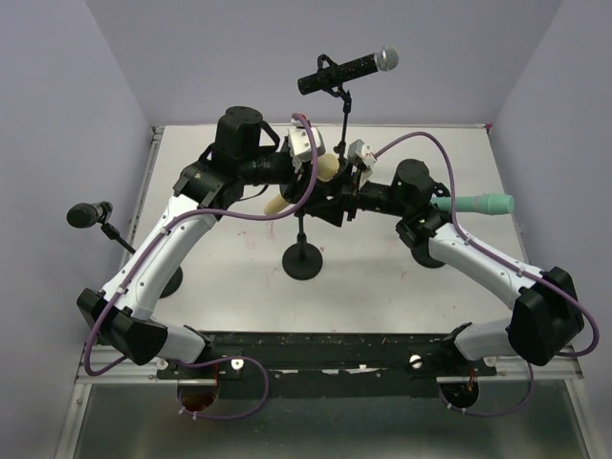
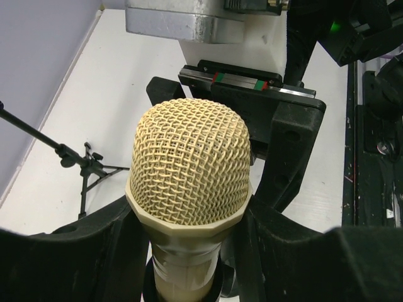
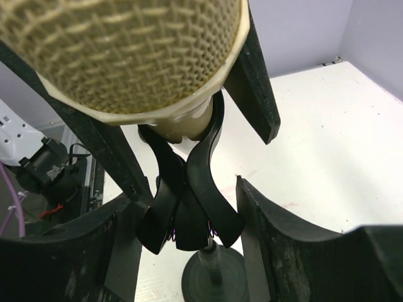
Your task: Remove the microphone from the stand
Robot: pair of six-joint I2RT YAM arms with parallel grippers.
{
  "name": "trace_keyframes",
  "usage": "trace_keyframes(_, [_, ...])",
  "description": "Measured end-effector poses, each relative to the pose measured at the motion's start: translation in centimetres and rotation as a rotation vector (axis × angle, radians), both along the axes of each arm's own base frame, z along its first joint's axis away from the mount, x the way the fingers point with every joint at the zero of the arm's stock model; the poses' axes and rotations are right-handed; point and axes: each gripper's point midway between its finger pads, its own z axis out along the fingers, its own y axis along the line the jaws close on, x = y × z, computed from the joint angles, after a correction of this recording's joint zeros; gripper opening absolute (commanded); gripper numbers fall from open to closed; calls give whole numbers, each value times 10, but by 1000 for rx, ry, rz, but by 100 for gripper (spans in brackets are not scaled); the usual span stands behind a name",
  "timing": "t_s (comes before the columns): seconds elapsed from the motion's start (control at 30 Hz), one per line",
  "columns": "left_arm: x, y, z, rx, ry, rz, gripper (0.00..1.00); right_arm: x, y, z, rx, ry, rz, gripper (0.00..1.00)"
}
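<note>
A cream microphone point(image 1: 325, 168) with a mesh head sits tilted in the black clip of the middle stand point(image 1: 303, 258). It fills the left wrist view point(image 2: 187, 165), and its head shows at the top of the right wrist view point(image 3: 126, 50). My left gripper point(image 1: 308, 170) point(image 2: 187, 267) is shut on the microphone's body just below the head. My right gripper point(image 1: 352, 180) point(image 3: 189, 220) is closed around the stand's clip point(image 3: 189, 189), whose flared wings touch both fingers. The stand's round base point(image 3: 211, 280) shows below the clip.
A black microphone with a silver head point(image 1: 346, 67) sits on a tall stand at the back. Another black microphone point(image 1: 88, 214) is on a stand at the left. A teal microphone point(image 1: 475, 204) is on a stand at the right. Purple cables loop over both arms.
</note>
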Motion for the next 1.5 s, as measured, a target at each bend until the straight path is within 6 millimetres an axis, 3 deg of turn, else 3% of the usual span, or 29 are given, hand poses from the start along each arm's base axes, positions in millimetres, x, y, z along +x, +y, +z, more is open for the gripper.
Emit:
trace_keyframes(0.17, [1, 1, 1, -1, 2, 13, 0, 2, 0, -1, -4, -13, -8, 1])
trace_keyframes(0.2, [1, 1, 1, -2, 4, 15, 0, 2, 0, -1, -5, -15, -9, 10])
trace_keyframes(0.23, [1, 1, 1, -2, 5, 17, 0, 2, -1, -1, -5, -17, -10, 40])
trace_keyframes(0.3, [1, 1, 1, -3, 7, 20, 0, 3, -1, 0, -5, -17, -11, 77])
trace_keyframes(0.37, [1, 1, 2, -5, 10, 22, 0, 3, 0, 0, -4, -22, -12, 89])
trace_keyframes(0.43, [3, 2, 2, -6, 6, 31, 0, 2, -1, -1, -5, -18, -11, 90])
trace_keyframes(0.5, [5, 2, 3, -6, 3, 45, 0, 2, -1, -1, -5, -17, -11, 90])
trace_keyframes(0.57, [8, 3, 3, -7, 1, 57, 0, 3, 0, -1, -4, -17, -11, 81])
trace_keyframes(0.7, [10, 3, 4, -14, 2, 76, 0, 5, 1, -2, 0, -18, -16, 42])
trace_keyframes(0.73, [9, 4, 4, -15, 4, 78, 0, 6, 1, -4, 0, -5, -18, 26])
trace_keyframes(0.77, [10, 5, 5, -19, -5, 86, 0, 7, 1, -5, -1, -3, -18, 5])
trace_keyframes(0.8, [11, 5, 8, -25, -13, 88, 0, 7, 1, -5, -3, -4, -16, 1])
trace_keyframes(0.87, [11, 5, 14, -40, -31, 92, 0, 7, 1, -7, -8, -18, -16, 1])
trace_keyframes(0.9, [11, 5, 16, -47, -37, 94, 0, 7, 1, -8, -10, -15, -16, 11])
trace_keyframes(0.93, [11, 5, 19, -54, -42, 96, 0, 7, 1, -8, -10, -14, -15, 13])
trace_keyframes(1.0, [11, 7, 23, -64, -46, 100, 0, 7, 1, -9, -10, -18, -15, 1])
trace_keyframes(1.23, [9, 6, 40, -96, -52, 103, 0, 7, 1, -8, -8, -21, -15, 1])
trace_keyframes(1.37, [2, 8, 92, -168, -105, 100, 0, 7, 1, -8, -6, -23, -17, 1])
trace_keyframes(1.5, [-12, 17, 164, -263, -248, 98, 0, 9, 1, -8, -8, -28, -23, 1])
